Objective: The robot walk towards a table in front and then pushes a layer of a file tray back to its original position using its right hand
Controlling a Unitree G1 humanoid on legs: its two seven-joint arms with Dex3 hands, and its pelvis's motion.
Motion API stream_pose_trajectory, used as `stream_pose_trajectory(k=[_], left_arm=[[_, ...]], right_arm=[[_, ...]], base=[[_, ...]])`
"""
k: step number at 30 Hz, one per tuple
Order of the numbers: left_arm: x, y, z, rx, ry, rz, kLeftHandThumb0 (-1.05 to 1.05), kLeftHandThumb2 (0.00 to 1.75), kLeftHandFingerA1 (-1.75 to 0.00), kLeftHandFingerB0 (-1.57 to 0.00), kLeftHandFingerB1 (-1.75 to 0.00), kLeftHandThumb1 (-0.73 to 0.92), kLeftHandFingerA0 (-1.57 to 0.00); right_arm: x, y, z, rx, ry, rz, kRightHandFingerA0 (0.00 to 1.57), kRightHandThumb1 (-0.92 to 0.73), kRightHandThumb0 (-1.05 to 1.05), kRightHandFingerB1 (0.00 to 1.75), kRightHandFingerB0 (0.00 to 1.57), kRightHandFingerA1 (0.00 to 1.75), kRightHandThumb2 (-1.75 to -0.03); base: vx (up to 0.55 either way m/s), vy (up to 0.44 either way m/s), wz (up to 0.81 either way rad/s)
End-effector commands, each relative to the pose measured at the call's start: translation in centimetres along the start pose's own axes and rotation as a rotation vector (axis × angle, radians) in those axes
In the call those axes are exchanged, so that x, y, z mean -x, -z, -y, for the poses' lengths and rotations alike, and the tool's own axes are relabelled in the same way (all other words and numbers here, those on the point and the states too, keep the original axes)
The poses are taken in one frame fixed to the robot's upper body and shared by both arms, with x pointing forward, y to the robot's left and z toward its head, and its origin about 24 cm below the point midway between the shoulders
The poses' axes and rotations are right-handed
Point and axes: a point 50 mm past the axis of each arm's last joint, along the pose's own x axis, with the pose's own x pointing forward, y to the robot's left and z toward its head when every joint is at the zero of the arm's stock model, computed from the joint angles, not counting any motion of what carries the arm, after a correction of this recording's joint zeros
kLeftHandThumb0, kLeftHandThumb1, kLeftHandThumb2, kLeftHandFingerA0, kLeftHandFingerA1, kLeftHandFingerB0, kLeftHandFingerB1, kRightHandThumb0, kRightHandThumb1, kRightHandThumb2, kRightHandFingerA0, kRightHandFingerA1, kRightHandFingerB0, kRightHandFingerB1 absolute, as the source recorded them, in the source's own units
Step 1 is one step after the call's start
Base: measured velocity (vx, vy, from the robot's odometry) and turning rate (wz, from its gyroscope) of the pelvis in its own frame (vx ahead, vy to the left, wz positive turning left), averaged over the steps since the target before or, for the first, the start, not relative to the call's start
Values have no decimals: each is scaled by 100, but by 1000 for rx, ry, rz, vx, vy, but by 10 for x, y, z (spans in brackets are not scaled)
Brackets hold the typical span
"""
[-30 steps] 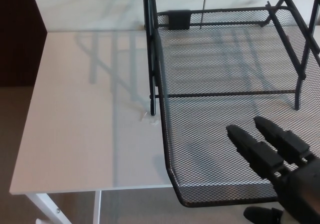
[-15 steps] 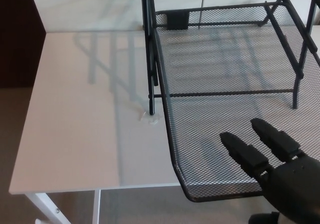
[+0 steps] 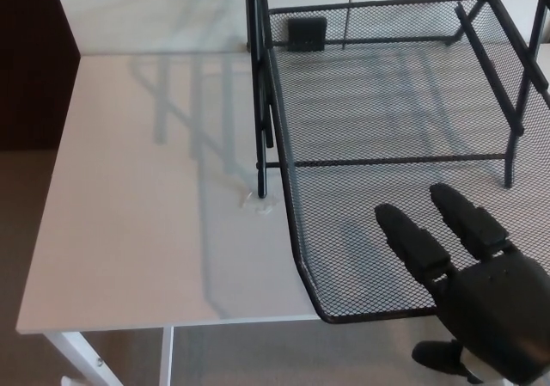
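At the front rim, right hand (image 3: 481,296) — fingers (image 3: 412,244) spread, empty — has pushed tray (image 3: 369,102) inward.

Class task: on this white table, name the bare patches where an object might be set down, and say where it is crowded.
The white table is bare left of the file tray, from the back wall to the front edge. The right side is crowded: the mesh layer juts past the front edge, with the right hand over it.

White table, file tray at its right

The table (image 3: 146,231) stands on pale legs, its left half bare (only faint reflections); the black mesh file tray (image 3: 361,102) rests on the right, its pulled-out layer overhanging the near edge.
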Motion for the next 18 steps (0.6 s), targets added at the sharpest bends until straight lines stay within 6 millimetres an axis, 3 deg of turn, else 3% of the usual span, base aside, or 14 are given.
stream_pose_trajectory(k=[1,18], left_arm=[[0,1,-2,-14,-3,-21,-28,61,-45,-38,-40,47,-43],[2,0,-1,-41,7,-18,-29,61,-45,-39,-40,46,-43]], right_arm=[[-5,11,-1,14,8,-70,0,-43,-75,0,0,1,-74],[-40,25,-11,5,-47,-139,0,-44,-75,0,0,0,-75]], base=[[0,0,0],[0,0,0]])
